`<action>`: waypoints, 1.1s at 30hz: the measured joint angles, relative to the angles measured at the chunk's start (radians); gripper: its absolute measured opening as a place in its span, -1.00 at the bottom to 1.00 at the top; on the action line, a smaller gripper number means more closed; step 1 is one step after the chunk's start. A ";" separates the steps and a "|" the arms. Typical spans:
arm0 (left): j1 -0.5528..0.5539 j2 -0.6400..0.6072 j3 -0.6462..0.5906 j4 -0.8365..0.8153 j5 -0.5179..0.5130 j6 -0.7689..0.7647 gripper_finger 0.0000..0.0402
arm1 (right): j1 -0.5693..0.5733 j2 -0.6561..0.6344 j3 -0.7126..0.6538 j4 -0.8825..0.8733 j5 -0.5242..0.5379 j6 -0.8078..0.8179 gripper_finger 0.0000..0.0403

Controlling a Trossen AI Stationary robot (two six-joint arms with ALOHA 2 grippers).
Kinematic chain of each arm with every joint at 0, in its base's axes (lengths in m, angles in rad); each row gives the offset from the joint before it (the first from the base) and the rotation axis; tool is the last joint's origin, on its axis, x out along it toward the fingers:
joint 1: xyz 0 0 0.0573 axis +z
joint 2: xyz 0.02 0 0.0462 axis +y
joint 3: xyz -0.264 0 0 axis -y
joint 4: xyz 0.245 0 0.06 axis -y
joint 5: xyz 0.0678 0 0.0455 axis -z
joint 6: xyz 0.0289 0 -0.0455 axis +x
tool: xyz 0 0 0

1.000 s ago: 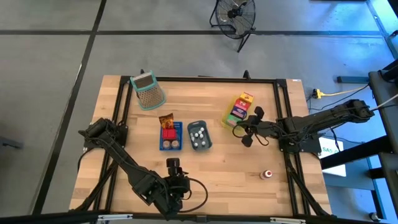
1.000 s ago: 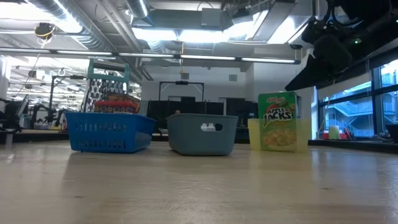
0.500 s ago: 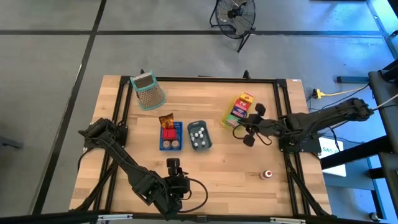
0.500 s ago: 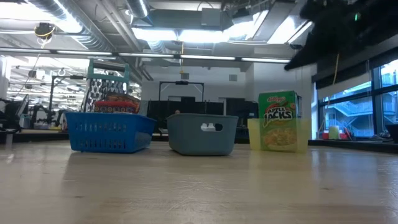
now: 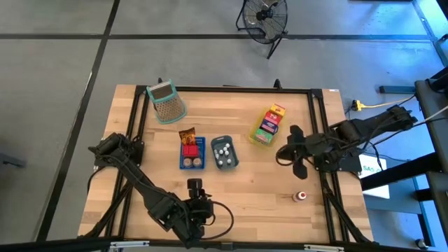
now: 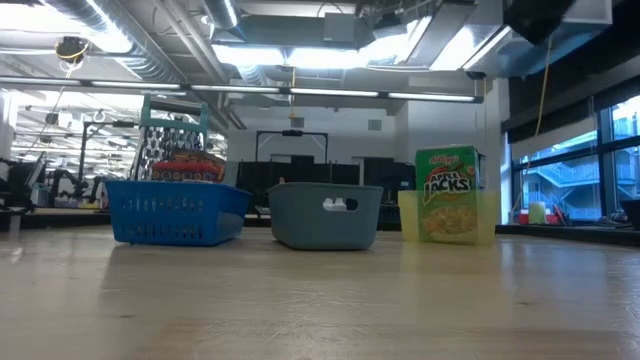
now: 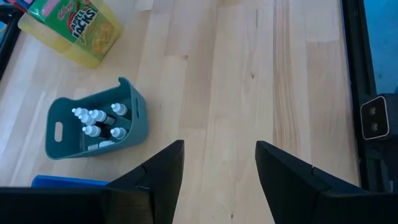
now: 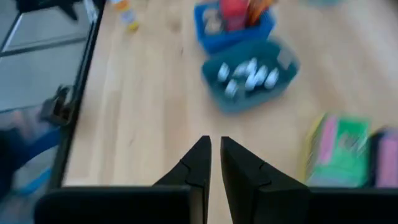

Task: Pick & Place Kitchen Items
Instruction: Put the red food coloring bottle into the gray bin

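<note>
Little cartons [image 5: 269, 123] stand in the yellow tray [image 5: 258, 137] at the right of the table; the low view shows a green cereal carton [image 6: 447, 195] there. A red tin and a brown packet [image 5: 187, 138] sit in the blue tray [image 5: 192, 162]. Tiny white-capped bottles stand in the grey-blue tray [image 7: 62, 134]. A small jar [image 5: 301, 197] stands alone on the wood at the near right. My right gripper [image 5: 283, 154] hangs shut and holding nothing in the air to the right of the yellow tray, also seen in its wrist view [image 8: 215, 144]. My left gripper [image 7: 219, 146] waits open above the near edge [image 5: 194, 186].
A green-rimmed box grater stands at the far left of the table. Bare wood stretches between the trays and the near edge and around the jar. A black frame rail [image 5: 319, 126] runs along the table's right side, under the right arm.
My right gripper has risen from beside the yellow tray and drawn back toward the table's right edge, tipping less steeply downward. In the low view it has climbed almost out of the picture's top. The cartons and trays stay where they were.
</note>
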 joint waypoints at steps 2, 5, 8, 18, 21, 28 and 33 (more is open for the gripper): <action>-0.004 0.000 0.000 0.000 0.000 0.002 -0.04 | 0.015 0.000 0.000 -0.047 -0.040 0.070 -0.80; -0.012 0.000 0.000 0.000 0.000 0.010 -0.03 | 0.033 0.008 0.000 -0.083 -0.081 0.154 -0.80; -0.015 0.000 0.000 0.000 0.000 0.010 -0.04 | 0.050 0.021 0.000 -0.066 -0.103 0.175 -0.80; -0.018 0.000 0.000 0.000 0.008 -0.074 -0.04 | 0.056 0.136 0.000 0.039 -0.237 0.146 -0.80; -0.013 0.000 0.000 0.001 0.013 -0.106 -0.03 | 0.056 0.177 0.000 0.095 -0.286 0.107 -0.80; 0.013 0.000 0.000 0.028 0.016 -0.139 -0.03 | 0.062 0.259 0.000 0.215 -0.424 0.029 -0.80; 0.035 0.000 0.000 0.057 0.034 -0.139 -0.03 | 0.094 0.300 0.000 0.323 -0.454 -0.036 -0.68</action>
